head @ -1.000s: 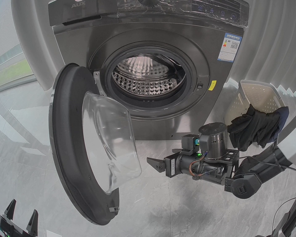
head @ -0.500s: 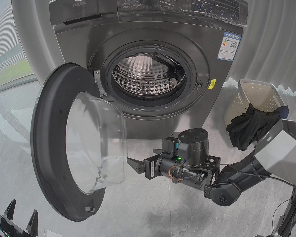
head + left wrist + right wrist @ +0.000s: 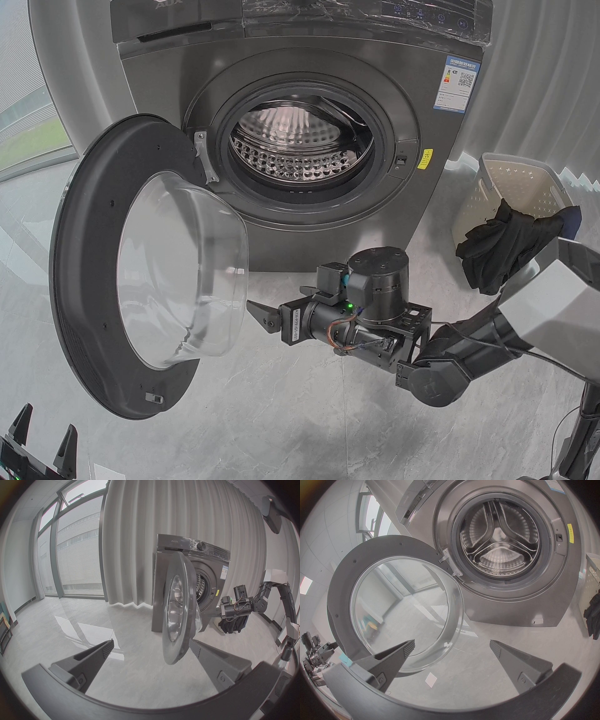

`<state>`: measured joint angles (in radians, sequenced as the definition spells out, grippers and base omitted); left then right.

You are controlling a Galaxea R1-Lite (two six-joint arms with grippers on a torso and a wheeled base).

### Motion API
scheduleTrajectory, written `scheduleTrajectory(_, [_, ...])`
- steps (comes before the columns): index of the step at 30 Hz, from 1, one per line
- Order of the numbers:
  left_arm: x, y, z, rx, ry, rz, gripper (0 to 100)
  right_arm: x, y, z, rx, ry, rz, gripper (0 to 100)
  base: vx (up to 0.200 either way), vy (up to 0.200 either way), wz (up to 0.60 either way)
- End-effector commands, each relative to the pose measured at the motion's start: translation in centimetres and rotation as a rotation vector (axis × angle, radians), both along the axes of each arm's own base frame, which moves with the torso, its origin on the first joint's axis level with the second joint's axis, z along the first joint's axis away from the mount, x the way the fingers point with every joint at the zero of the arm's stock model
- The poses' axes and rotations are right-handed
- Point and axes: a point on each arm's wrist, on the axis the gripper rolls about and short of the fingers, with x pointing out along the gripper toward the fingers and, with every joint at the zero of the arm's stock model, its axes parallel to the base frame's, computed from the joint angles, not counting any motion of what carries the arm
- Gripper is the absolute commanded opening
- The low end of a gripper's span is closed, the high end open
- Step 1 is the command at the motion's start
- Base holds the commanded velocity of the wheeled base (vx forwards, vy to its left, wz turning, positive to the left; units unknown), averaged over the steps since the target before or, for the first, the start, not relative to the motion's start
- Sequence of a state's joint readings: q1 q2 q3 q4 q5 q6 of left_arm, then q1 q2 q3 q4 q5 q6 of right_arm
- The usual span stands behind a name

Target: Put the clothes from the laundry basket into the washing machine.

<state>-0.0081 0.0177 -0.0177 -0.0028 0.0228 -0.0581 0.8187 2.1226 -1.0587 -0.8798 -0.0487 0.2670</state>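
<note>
Head above, wrists low (common: washing machine)

The right arm is showing black housings and a pale grey angular shell. A green light is glowing beside looping orange wires, and the right gripper is tapering to dark wedges.

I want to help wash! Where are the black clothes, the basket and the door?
black clothes (image 3: 500,247), head view, draped middle.
laundry basket (image 3: 525,184), head view, inner wall.
door (image 3: 181,269), head view, glass bowl.
</note>
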Motion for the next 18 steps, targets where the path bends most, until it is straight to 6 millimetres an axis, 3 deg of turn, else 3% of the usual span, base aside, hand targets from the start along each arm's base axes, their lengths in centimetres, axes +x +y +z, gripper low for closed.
scheduleTrajectory(1, [0.0,0.0,-0.5,0.000,0.006,0.001,100,0.7,2.3,-0.8,0.013,-0.013,0.025,100,0.000,0.000,0.00])
scheduleTrajectory(5, [0.0,0.0,-0.5,0.000,0.006,0.001,100,0.9,4.5,-1.8,0.022,-0.021,0.049,100,0.000,0.000,0.00])
scheduleTrajectory(9, [0.0,0.0,-0.5,0.000,0.006,0.001,100,0.6,6.2,-1.3,0.049,-0.053,0.033,100,0.000,0.000,0.00])
scheduleTrajectory(18, [0.0,0.0,-0.5,0.000,0.006,0.001,100,2.4,5.1,-0.1,0.076,-0.080,-0.012,100,0.000,0.000,0.00])
